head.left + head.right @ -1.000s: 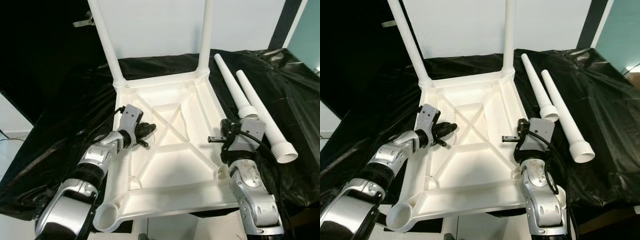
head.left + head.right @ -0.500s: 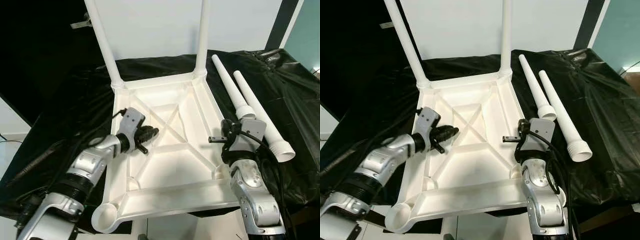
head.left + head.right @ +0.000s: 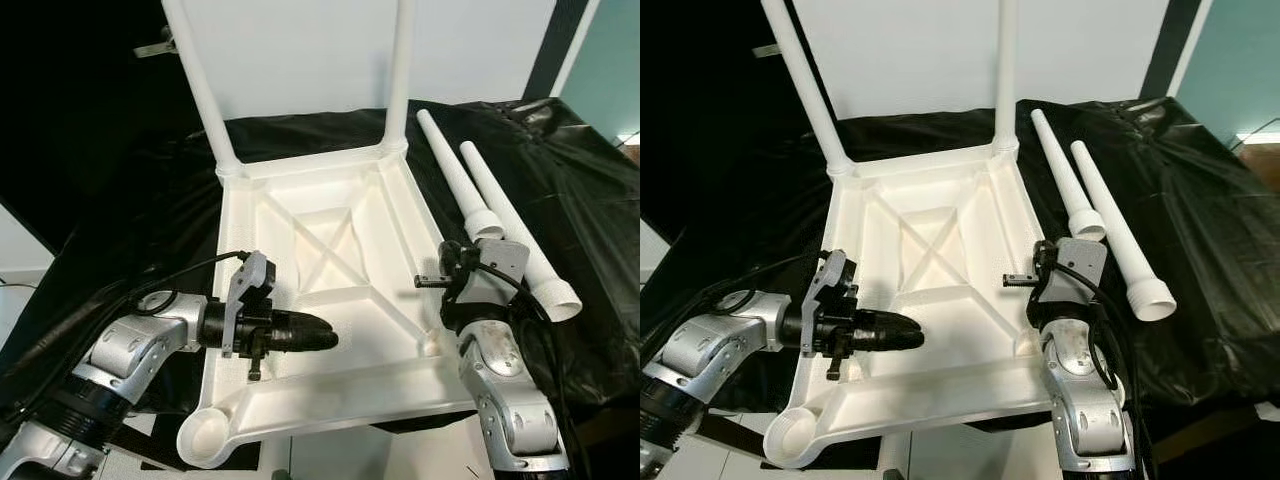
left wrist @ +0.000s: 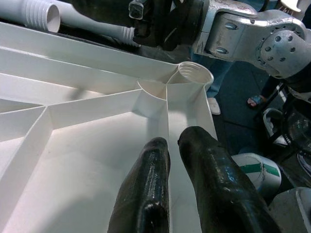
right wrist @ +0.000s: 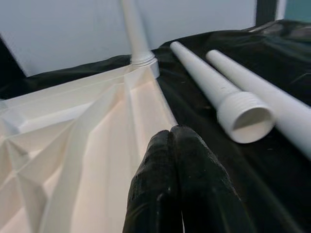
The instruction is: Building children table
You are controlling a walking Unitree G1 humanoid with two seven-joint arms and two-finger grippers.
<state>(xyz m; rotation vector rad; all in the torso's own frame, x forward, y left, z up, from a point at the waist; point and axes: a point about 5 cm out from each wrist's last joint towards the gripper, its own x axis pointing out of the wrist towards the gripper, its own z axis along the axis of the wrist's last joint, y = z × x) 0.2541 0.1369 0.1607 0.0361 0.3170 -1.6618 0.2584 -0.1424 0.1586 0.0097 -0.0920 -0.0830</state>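
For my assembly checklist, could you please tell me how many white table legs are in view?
4. Two stand screwed into the far corners of the upturned tabletop, one left, one right. Two lie loose on the black sheet beside it: nearer, outer.

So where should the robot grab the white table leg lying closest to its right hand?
Probably around the plain middle of the nearer loose leg, coming down from above. It lies flat on the black cloth with a gap beside it, and the threaded end must stay free to screw in.
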